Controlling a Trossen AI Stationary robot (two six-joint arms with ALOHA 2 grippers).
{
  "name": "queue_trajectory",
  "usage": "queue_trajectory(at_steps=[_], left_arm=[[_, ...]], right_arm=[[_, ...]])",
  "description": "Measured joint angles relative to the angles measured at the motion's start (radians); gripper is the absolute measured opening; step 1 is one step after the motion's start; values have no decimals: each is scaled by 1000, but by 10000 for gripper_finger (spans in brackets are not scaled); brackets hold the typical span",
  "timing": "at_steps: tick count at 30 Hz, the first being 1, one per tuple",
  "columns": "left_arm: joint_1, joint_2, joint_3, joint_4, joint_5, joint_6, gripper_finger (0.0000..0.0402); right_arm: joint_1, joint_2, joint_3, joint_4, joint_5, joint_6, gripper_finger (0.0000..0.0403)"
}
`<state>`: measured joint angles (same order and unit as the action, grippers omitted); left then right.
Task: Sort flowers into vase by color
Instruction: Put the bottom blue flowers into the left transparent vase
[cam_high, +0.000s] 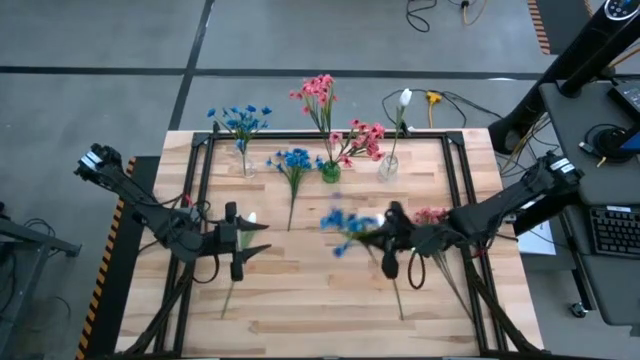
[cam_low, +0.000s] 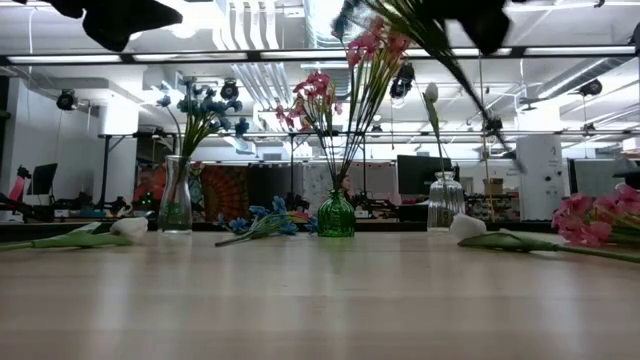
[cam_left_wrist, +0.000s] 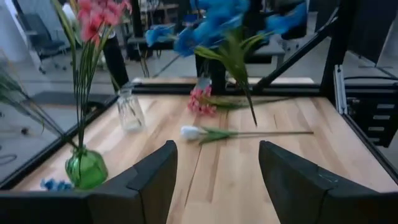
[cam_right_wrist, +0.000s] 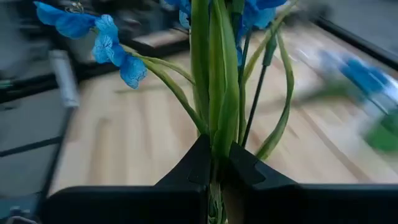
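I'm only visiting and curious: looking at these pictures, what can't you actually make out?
- Blue flowers in the right claw: blurred in the high view, blooms cut off by the right wrist view's edge.
- Left claw: finger bases cut off by the left wrist view's edge; in the high view a white flower lies at it, contact unclear.
- Both arms: only dark shapes at the low view's top edge.

Bright ceiling strip lights (slight glare); raised blue flowers (cam_high: 338, 222) motion-blurred.
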<state>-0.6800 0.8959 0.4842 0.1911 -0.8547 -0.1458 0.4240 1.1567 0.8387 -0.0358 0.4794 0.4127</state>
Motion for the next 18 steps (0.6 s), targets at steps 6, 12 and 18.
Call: queue_trajectory(at_steps=[6,12,18], left_arm=[[6,48,-24,134,-1,66,245],[25,129,-22,267,17,151,276],[88,209,-22,410,203,214,277]], right_arm=[[-47,142,0,359,-86,-299,13],[-136,308,0,739,-274,-442,13],[-189,451,2,1079,-405,-574,13]])
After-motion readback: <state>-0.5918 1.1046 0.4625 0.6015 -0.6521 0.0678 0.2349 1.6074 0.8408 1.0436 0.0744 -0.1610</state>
